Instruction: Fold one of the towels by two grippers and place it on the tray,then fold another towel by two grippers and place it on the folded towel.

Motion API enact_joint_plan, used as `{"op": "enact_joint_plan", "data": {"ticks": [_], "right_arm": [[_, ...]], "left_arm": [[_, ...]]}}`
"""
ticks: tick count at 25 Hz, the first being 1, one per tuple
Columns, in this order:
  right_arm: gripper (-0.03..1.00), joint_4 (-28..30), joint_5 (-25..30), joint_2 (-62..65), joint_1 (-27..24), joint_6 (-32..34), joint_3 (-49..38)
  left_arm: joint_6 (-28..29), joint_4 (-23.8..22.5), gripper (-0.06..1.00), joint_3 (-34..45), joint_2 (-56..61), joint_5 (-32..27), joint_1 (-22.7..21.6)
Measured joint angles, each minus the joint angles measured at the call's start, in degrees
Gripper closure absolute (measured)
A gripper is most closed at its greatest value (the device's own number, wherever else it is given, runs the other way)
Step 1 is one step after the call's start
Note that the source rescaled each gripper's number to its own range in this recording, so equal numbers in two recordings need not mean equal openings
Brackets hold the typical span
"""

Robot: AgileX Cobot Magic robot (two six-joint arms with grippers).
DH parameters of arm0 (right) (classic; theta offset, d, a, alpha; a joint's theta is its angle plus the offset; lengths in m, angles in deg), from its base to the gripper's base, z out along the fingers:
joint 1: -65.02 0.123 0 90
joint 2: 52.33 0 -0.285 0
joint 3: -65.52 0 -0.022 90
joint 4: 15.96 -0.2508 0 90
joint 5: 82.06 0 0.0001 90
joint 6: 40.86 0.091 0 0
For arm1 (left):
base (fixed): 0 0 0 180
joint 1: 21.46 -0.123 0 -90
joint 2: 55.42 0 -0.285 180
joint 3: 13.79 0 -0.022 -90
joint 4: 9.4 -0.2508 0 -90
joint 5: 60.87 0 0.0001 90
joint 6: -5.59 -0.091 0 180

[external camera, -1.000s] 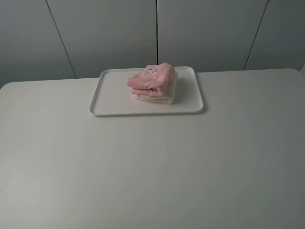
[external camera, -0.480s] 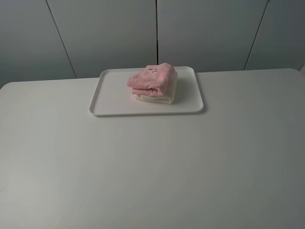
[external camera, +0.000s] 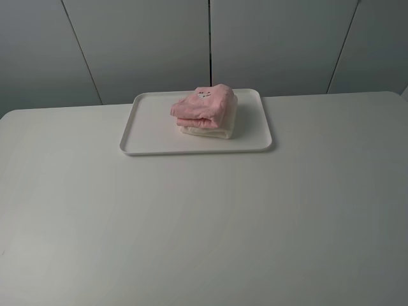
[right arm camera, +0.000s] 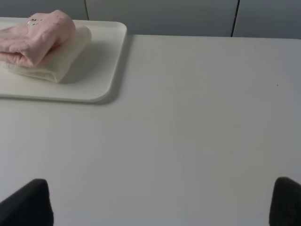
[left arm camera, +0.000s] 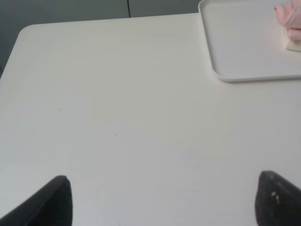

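A white tray [external camera: 150, 131] lies at the far middle of the table. On its right half the folded cream towel [external camera: 210, 131] rests flat, and the folded pink towel [external camera: 203, 105] sits on top of it. Neither arm shows in the exterior high view. In the left wrist view the left gripper [left arm camera: 164, 200] hangs open over bare table, its black fingertips [left arm camera: 56, 202] far apart, with the tray [left arm camera: 235, 52] and a pink towel edge [left arm camera: 289, 16] beyond. The right gripper [right arm camera: 162, 202] is open too, away from the tray [right arm camera: 101, 70], the pink towel [right arm camera: 37, 35] and the cream towel [right arm camera: 59, 63].
The white table [external camera: 204, 223] spreads wide around the tray. Grey wall panels [external camera: 146, 44] stand right behind its far edge. The table's rounded far left corner [left arm camera: 28, 30] shows in the left wrist view.
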Motion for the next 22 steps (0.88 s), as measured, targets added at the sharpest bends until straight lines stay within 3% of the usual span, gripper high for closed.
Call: {"op": "enact_joint_plan", "data": {"ticks": [22], "right_arm": [[-0.03,0.0,0.0,0.0,0.0,0.0,0.0]], "left_arm": [[0.0,0.0,-0.05,0.0,0.0,0.0,0.0]]}}
